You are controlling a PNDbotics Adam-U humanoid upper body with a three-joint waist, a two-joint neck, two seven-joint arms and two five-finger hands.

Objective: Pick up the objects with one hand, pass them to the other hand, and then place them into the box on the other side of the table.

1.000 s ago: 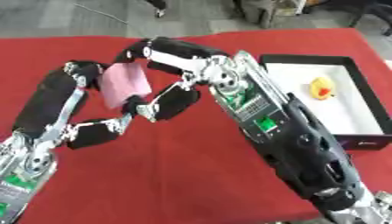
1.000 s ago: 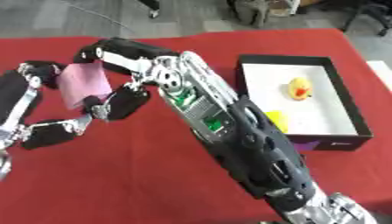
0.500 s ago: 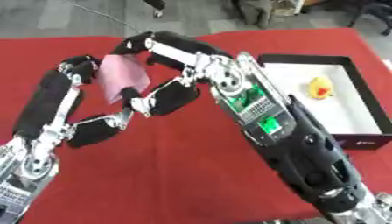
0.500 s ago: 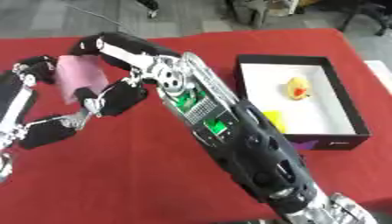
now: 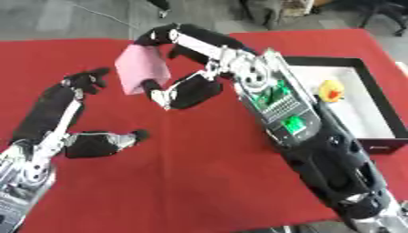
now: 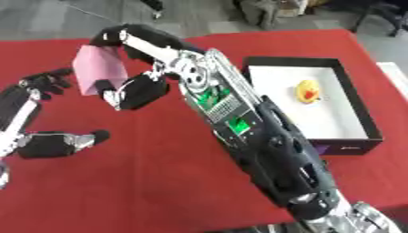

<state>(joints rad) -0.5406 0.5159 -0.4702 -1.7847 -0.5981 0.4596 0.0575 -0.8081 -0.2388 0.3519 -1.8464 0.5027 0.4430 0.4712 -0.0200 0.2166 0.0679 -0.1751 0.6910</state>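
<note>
1 pink rectangular soft-looking block (image 5: 141, 69) sits pinched in the right hand (image 5: 185, 75), fingers and thumb curled round it, above the red table (image 5: 199, 173). Left hand (image 5: 76, 123) open, empty, just beside. Likely light, squashy; hold flat faces. Black-walled white box (image 6: 350, 109) well apart.

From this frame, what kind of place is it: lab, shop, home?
Probably a robot lab or demo room: a red-covered table as test bench, a black box holding a yellow toy duck, and grey floor beyond with chair bases.
</note>
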